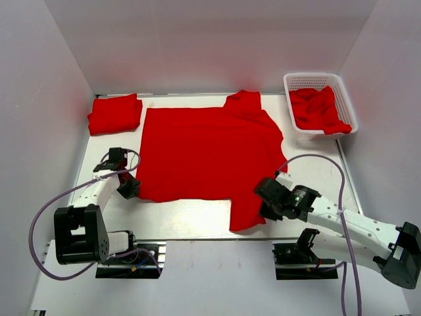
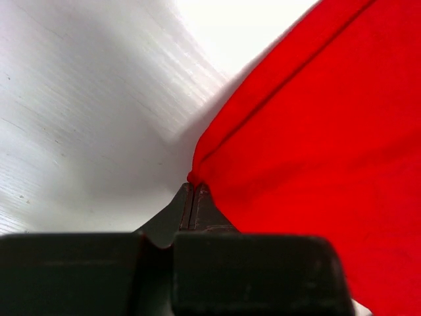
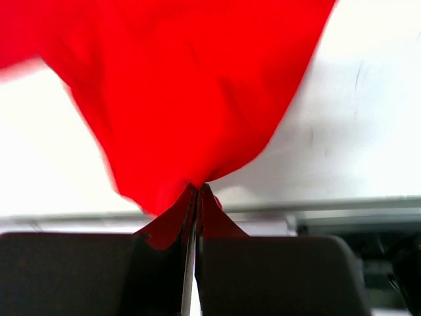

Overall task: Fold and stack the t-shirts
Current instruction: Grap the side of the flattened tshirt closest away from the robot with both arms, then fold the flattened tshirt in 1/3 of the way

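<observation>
The t-shirts (image 1: pixel 207 151) look like soft matte cloth, basket (image 1: pixel 312 76) is white plastic lattice, table (image 1: pixel 197 224) is smooth, faintly streaky.

Robot lab test cell: plain white walls (image 1: pixel 197 39) boxing in a white surface (image 1: pixel 191 220), two arms (image 1: pixel 355 227) bolted at its near edge, cables (image 1: pixel 316 156) looping.

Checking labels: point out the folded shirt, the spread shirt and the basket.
folded shirt (image 1: pixel 115 113), top view, its middle.
spread shirt (image 1: pixel 207 151), top view, its middle.
basket (image 1: pixel 314 79), top view, far rim.
</observation>
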Tool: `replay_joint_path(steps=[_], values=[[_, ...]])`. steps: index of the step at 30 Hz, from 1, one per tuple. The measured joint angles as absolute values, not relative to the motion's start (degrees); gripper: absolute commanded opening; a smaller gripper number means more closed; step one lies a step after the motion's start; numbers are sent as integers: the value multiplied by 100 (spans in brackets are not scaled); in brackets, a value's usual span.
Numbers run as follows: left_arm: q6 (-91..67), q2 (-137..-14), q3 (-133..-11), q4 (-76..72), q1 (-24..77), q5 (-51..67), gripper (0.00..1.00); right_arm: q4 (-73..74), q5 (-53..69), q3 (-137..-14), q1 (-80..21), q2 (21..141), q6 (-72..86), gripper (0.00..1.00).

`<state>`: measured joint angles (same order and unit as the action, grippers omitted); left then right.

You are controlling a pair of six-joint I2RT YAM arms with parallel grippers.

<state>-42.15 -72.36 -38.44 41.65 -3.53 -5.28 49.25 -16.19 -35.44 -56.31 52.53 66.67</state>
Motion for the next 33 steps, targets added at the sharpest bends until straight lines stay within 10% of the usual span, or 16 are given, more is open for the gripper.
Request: replay_joint_path(steps=[33], values=[[-4171, -9714, -7150, 4289, -351, -692, 0, 2635, -2965, -6300, -2582, 7780, 3680, 0]])
